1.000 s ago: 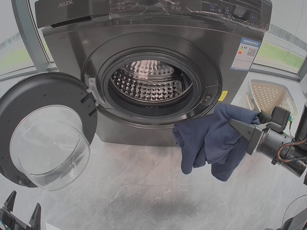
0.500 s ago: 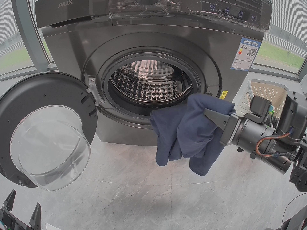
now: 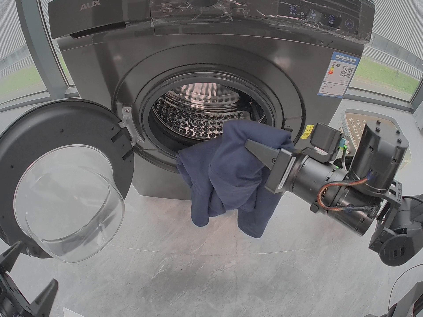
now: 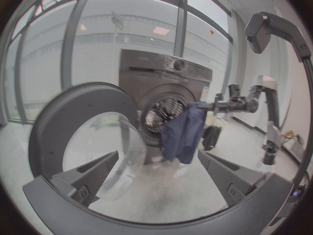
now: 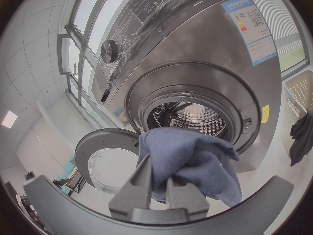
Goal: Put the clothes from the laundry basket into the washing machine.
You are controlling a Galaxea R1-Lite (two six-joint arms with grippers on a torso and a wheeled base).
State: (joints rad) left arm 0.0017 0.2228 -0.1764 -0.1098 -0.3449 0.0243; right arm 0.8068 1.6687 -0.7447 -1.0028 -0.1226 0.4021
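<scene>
Right gripper point(image 3: 253, 146) nearer washing machine point(image 3: 220, 53), gripping garment point(image 3: 229, 172)

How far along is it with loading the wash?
Done: the door is open, though the drum looks empty. In hand: the right gripper holds a blue garment at the drum's mouth, not yet inside. Left: a dark garment hangs over the rim of the laundry basket.

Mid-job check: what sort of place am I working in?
Probably a glass-walled laundry corner: front-loading washing machine, door open, laundry basket beside it, tall windows behind, blue garment in the right hand.
</scene>
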